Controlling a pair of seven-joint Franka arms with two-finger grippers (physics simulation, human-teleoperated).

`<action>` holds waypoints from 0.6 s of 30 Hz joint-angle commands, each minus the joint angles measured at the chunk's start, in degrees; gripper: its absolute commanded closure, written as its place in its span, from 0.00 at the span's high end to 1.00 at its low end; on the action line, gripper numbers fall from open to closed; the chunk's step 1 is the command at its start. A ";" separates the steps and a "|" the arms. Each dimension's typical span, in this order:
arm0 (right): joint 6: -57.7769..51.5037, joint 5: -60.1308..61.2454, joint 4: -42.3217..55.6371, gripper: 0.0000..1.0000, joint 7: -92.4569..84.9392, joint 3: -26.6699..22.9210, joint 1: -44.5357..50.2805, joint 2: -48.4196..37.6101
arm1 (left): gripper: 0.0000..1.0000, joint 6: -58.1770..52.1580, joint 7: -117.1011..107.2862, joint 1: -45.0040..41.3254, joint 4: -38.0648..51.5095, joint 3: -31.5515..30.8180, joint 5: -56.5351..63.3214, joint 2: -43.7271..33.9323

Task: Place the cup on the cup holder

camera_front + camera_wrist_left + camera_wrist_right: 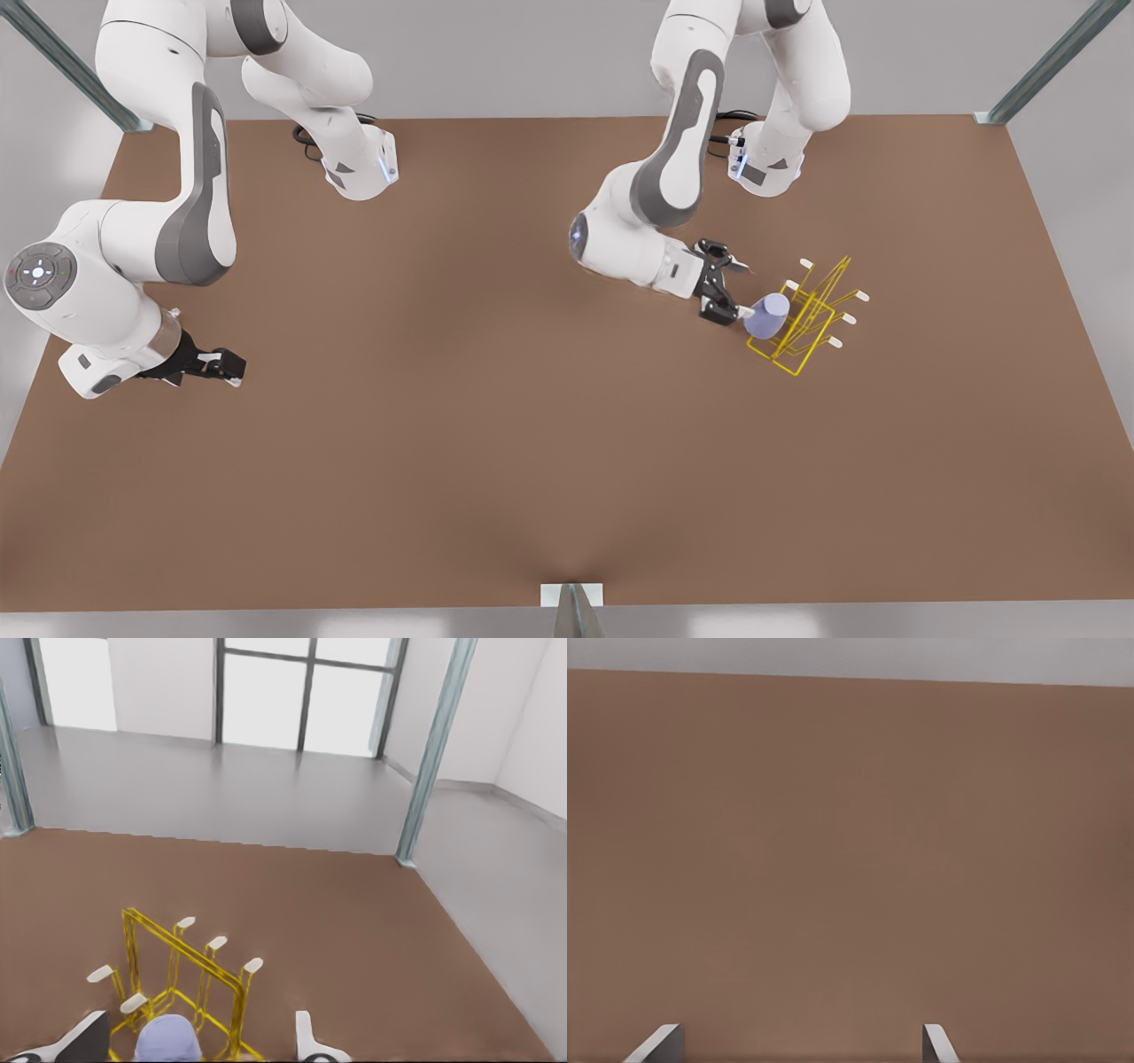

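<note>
I saw cup (767, 315) tilted on rack (808, 321), at rack's end nearest left gripper (742, 289). Cup's long axis slanted; flat end pointed up, away from gripper. Left gripper fingers spread, cup between fingertips (306, 1035), no grip. Right gripper (232, 364) waited well apart over table (496, 425), fingers (935, 1041) spread, holding nothing.

Lavender cup (766, 315) tilted on a prong, yellow wire cup holder (811, 315)

Brown table (496, 461), grey floor, windows (306, 700)
</note>
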 commanded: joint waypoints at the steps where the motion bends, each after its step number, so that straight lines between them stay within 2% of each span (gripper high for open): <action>1: 0.11 0.06 0.03 1.00 0.08 0.00 0.10 -0.04 | 1.00 -27.77 81.44 4.05 12.91 0.21 -7.67 -3.87; 2: 0.02 -0.03 0.03 1.00 0.08 0.00 0.01 -0.04 | 1.00 -28.04 100.06 6.94 16.34 -0.14 -11.78 -4.13; 3: 0.02 0.06 0.03 1.00 0.08 0.00 0.01 -0.04 | 1.00 -28.04 115.12 15.54 21.61 -0.67 -24.51 -6.76; 4: -0.07 -0.11 0.03 1.00 0.08 0.00 0.10 -0.04 | 1.00 -26.99 116.64 26.08 22.50 -10.40 -30.25 -10.28; 5: 0.02 -0.20 -0.06 1.00 0.08 -0.09 0.19 -0.04 | 1.00 -25.85 116.73 36.70 24.78 -21.44 -32.54 -12.56; 6: 0.11 -0.03 0.03 1.00 -0.01 0.00 0.27 -0.04 | 1.00 -22.95 115.95 54.71 25.75 -44.10 -29.31 -13.80; 7: 0.11 0.15 0.03 1.00 -0.10 0.08 0.01 0.22 | 1.00 -17.16 110.79 66.69 24.01 -61.88 -21.23 -15.55; 8: 0.11 0.15 0.03 1.00 -0.10 0.08 0.01 0.31 | 1.00 -3.72 97.15 72.87 14.79 -70.72 -19.80 -18.54; 9: 0.20 0.15 0.03 1.00 -0.36 0.08 0.01 0.40 | 1.00 3.84 96.51 75.41 9.51 -71.16 -20.06 -18.99; 10: 0.20 -0.11 0.03 1.00 -0.63 0.08 0.18 0.40 | 1.00 5.19 111.38 77.09 7.74 -70.90 -21.47 -18.64; 13: -0.15 -0.11 0.12 1.00 -0.72 0.08 0.27 0.31 | 1.00 -8.87 119.79 77.09 12.40 -68.88 -21.74 -18.55; 18: -0.86 0.15 0.73 1.00 -0.10 0.17 0.36 0.31 | 1.00 -10.02 122.97 77.18 16.00 -67.65 -24.81 -17.05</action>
